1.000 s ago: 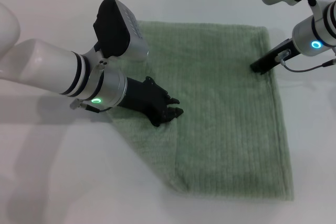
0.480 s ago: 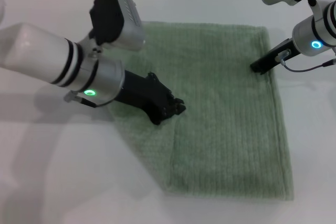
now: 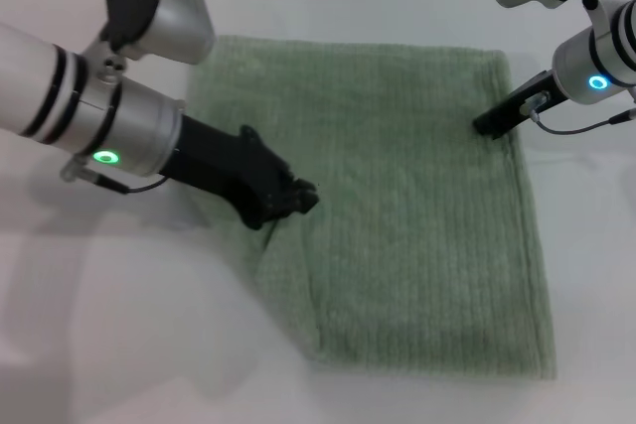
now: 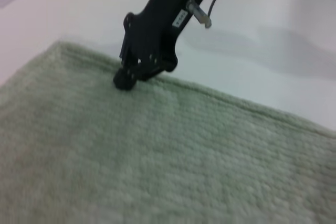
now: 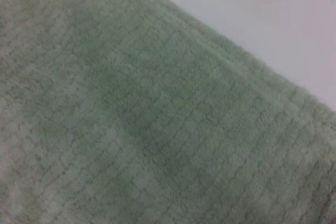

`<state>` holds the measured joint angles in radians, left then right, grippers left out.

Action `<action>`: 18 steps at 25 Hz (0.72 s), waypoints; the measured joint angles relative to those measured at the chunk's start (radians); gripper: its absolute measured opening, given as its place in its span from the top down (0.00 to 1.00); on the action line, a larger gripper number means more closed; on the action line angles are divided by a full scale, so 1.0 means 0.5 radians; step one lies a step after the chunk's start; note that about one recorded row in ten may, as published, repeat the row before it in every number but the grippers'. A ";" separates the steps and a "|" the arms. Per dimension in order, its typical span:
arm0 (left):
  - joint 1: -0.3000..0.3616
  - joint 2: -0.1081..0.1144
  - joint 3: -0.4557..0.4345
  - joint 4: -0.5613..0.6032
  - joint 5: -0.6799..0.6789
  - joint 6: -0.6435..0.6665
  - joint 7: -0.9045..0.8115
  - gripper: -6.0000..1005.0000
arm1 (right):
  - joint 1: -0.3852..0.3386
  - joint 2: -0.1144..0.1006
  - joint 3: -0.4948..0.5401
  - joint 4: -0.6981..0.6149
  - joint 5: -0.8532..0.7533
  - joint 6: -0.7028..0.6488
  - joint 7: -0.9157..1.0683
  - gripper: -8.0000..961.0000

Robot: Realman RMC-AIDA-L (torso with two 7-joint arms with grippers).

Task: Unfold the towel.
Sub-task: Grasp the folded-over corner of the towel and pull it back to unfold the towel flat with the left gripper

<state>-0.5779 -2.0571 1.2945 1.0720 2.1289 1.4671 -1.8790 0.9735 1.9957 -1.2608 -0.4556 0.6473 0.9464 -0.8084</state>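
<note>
The towel (image 3: 397, 206) lies on the desk (image 3: 119, 325), one corner folded in. The left pincer (image 3: 288, 201) is clamped on that flap (presumably to drag it open); the right pincer (image 3: 489, 126), apparently closed, pins the far edge.

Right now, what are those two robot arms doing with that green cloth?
They are spreading out a pale green towel on a white table. The left gripper is raised over the towel's left part, lifting a doubled-over flap. The right gripper presses down near the towel's far right edge, pinning it.
</note>
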 joint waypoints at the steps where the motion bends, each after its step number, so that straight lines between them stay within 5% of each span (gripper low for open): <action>1: -0.003 0.000 -0.032 0.010 0.033 0.051 -0.017 0.93 | 0.000 0.000 0.000 0.000 0.000 0.000 0.000 0.97; 18: -0.040 0.048 -0.313 0.098 0.230 0.493 -0.119 0.91 | 0.001 0.000 0.000 0.005 -0.012 0.004 0.000 0.97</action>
<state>-0.5978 -2.0331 1.1377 1.1212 2.2442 1.7136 -1.9387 0.9739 1.9957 -1.2609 -0.4532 0.6411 0.9486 -0.8083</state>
